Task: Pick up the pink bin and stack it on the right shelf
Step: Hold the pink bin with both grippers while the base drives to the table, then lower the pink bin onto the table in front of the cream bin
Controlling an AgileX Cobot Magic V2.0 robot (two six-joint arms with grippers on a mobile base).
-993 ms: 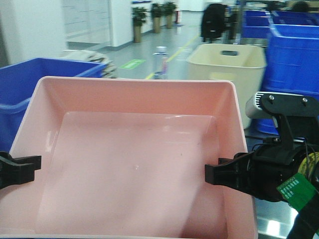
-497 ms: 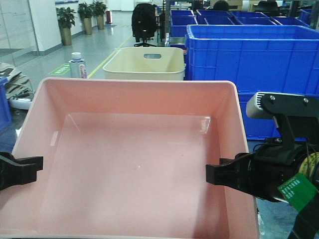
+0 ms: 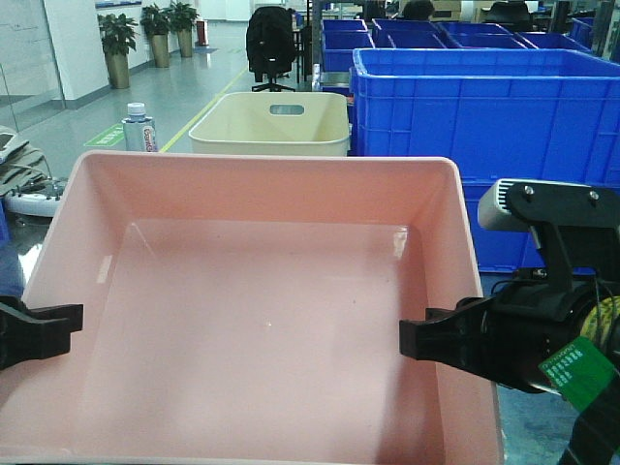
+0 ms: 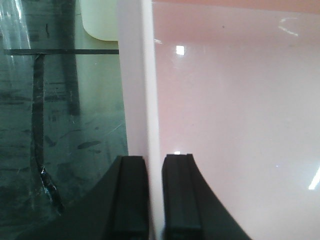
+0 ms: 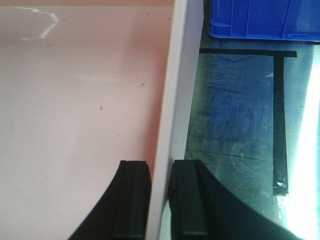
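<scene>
The pink bin (image 3: 262, 320) fills the lower middle of the front view, open side up and empty. My left gripper (image 3: 60, 329) is shut on its left wall, with one finger inside and one outside in the left wrist view (image 4: 155, 165). My right gripper (image 3: 418, 341) is shut on its right wall in the same way (image 5: 160, 167). The bin's pale floor shows in both wrist views (image 4: 235, 100) (image 5: 75, 100). The dark-grey shiny shelf surface with black tape lines lies beside and below the bin (image 4: 75, 125) (image 5: 235, 125). I cannot tell whether the bin rests on it.
A cream bin with a handle slot (image 3: 271, 121) stands just beyond the pink bin; its corner shows in the left wrist view (image 4: 100, 20). Big blue crates (image 3: 484, 107) are stacked at the back right, one close to the bin's right side (image 5: 260, 20). A bottle (image 3: 139, 128) stands at the left.
The background has slid to the left in the front view: the cream bin went from the right to the middle and the blue crates came in at right. The bin and both grips are unchanged.
</scene>
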